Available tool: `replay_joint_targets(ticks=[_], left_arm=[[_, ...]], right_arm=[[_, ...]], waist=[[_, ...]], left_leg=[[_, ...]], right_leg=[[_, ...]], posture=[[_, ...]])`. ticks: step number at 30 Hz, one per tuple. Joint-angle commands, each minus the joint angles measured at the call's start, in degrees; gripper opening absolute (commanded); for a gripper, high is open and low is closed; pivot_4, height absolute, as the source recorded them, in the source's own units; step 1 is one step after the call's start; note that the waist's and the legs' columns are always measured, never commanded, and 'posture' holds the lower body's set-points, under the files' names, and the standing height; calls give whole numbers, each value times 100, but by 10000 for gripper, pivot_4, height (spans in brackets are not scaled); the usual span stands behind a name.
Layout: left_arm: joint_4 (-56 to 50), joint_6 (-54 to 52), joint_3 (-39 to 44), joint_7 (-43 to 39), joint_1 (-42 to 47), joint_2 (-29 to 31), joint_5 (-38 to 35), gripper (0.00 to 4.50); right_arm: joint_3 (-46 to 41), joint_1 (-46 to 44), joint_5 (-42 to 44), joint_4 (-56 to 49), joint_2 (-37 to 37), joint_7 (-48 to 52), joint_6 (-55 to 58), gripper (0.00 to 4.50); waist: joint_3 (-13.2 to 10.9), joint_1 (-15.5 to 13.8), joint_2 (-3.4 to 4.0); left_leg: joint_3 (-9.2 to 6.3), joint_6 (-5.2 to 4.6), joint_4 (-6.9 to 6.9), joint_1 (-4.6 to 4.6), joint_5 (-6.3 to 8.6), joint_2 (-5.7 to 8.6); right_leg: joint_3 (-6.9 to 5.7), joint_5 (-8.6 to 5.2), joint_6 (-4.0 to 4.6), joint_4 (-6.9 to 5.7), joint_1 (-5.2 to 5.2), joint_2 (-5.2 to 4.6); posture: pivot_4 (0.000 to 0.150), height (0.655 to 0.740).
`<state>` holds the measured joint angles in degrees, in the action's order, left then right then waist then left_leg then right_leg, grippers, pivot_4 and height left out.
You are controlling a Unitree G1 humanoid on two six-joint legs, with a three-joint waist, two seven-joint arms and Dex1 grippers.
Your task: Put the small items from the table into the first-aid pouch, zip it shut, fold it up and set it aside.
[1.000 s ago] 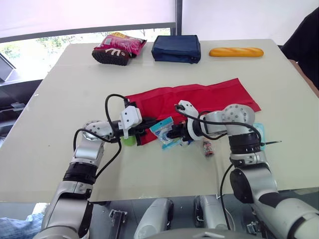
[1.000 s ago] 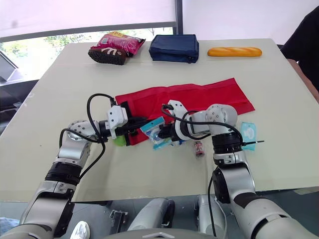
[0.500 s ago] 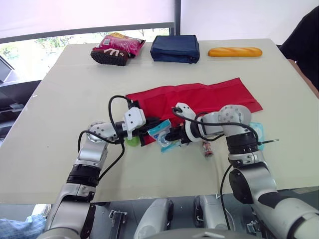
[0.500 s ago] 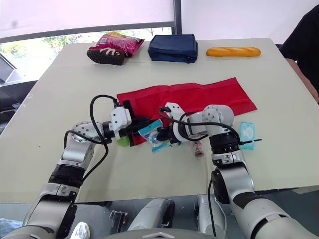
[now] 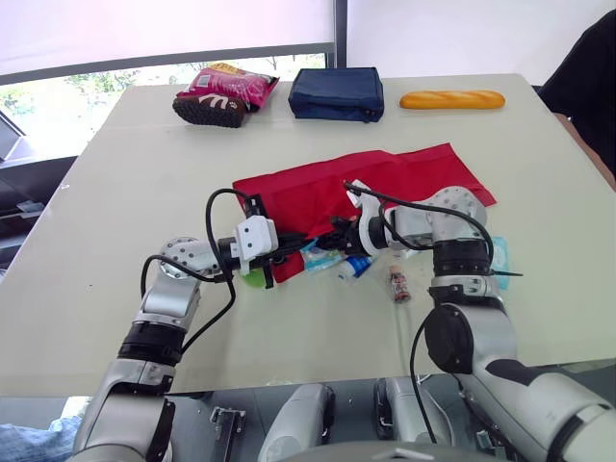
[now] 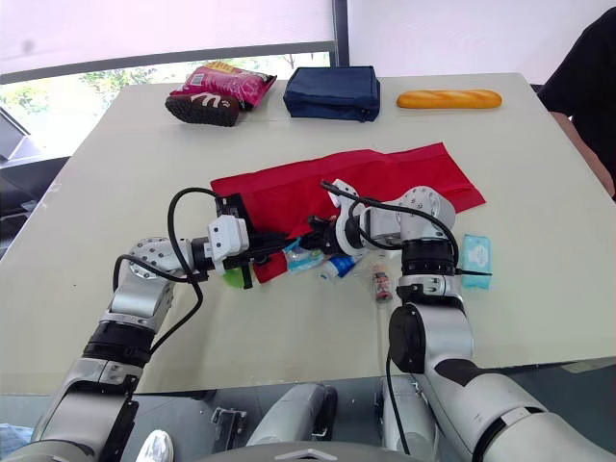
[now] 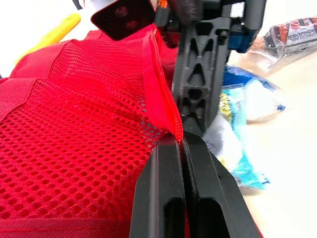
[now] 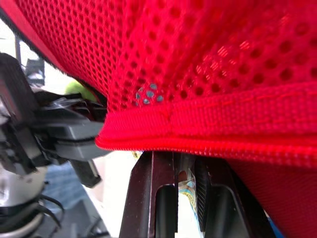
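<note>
The red first-aid pouch (image 5: 385,183) lies unfolded across the table's middle. My left gripper (image 5: 287,246) is shut on the edge of its mesh pocket (image 7: 99,129) at the pouch's left end, holding it lifted. My right gripper (image 5: 335,235) reaches in under that mesh from the right, shut on a blue-and-white packet (image 5: 322,258) that sits at the pocket's mouth. Loose on the table lie a small blue-labelled bottle (image 5: 354,269), a dark little packet (image 5: 398,285), a teal wipes pack (image 5: 499,255) and something green (image 5: 252,277) below the left gripper.
Along the far edge stand a pink snack bag (image 5: 224,93), a navy pouch (image 5: 336,93) and a bread roll (image 5: 452,99). A person in black (image 5: 589,82) sits at the right corner. A thin black piece of my right arm sticks out by the wipes pack.
My right gripper has carried the blue packet left and up, under the lifted mesh. The left gripper kept hold of the edge. The pouch shifted a little.
</note>
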<state>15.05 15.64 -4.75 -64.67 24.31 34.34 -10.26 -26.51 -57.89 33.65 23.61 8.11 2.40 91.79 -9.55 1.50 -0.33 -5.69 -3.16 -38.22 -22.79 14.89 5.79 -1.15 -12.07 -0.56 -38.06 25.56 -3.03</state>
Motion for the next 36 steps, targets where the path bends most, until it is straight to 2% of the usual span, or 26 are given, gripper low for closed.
replay_joint_targets(ticks=[1, 7, 12, 17, 27, 33, 36], left_arm=[[-121, 95, -161, -210, -74, 41, 23, 316], [-90, 68, -216, -205, 0, 6, -9, 316], [-61, -131, -144, -139, 95, -27, -142, 316], [-219, -621, -74, -220, 106, -89, -531, 316], [-586, -1825, 66, -220, 133, -256, -1251, 316], [-451, -2056, 131, -94, 400, -481, -1236, 316], [-509, -2193, 120, -87, 497, -637, -1281, 316]], right_arm=[[-501, -312, 207, -307, 295, -78, -228, 518], [-1235, -248, 600, -453, 857, -537, -453, 518], [-860, 191, 837, -960, 1090, -591, -401, 518], [-614, 563, 1034, -1189, 1371, -681, -858, 518], [-381, 823, 1782, -956, 1528, -1199, -1595, 518], [74, 1024, 2266, -963, 1654, -1304, -1787, 518], [381, 1043, 2254, -862, 1643, -1132, -2417, 518]], waist=[[0, 5, 0], [0, 52, 0], [0, 87, 1], [0, 91, 1], [0, 94, 1], [0, 89, 1], [0, 92, 1]], left_leg=[[1, 0, 0, 0, 0, 0], [2, 0, 1, -1, 0, 0], [4, 0, 5, -3, 0, 0], [7, 0, 6, -3, 0, -1], [9, -1, 6, -3, 0, -1], [10, -1, 5, -3, 0, -1], [12, -1, 4, -3, 0, -1]], right_leg=[[1, 0, 0, 0, 0, 0], [2, 1, -1, -1, 1, 0], [5, 0, 0, -3, 9, 0], [9, 0, -1, -3, 10, 1], [11, 0, -1, -3, 11, 3], [12, 1, -1, -3, 10, 3], [14, 1, -2, -3, 10, 3]], posture=[[1500, 7395], [1500, 7395], [1500, 7395], [1500, 7395], [1500, 7395], [1500, 7395], [1500, 7395]])
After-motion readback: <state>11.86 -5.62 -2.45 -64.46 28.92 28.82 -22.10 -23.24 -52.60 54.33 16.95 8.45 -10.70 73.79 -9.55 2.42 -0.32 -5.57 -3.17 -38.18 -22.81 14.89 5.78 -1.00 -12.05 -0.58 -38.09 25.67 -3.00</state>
